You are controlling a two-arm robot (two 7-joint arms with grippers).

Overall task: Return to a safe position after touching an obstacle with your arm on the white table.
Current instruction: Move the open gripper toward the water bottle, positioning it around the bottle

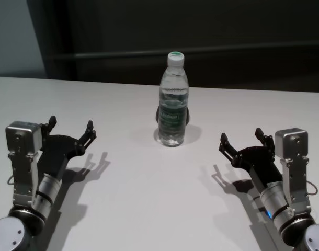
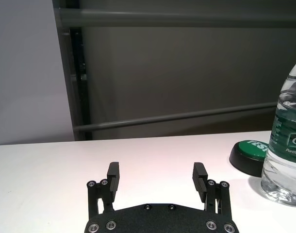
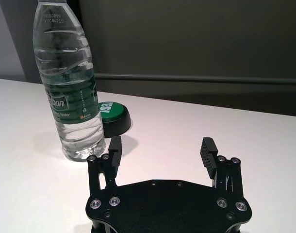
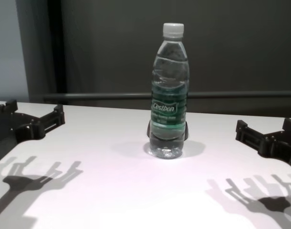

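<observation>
Upright bottle [image 1: 173, 102] half hiding a dark, perhaps green-topped puck [image 3: 113, 117], left gripper [image 1: 71, 129] and right gripper [image 1: 241, 139] spread wide, empty.

In front of us the water bottle [image 4: 170, 93] stands upright near the middle of the white table [image 4: 112, 191], its white cap on and the green label facing us. A small dark object [image 4: 185, 130] sits just behind its base, mostly hidden. Our left gripper [image 4: 35, 119] hangs spread open at the left edge, our right gripper [image 4: 265, 133] spread open at the right, both well apart from the bottle. Their 2 shadows fall on the tabletop nearer us.
</observation>
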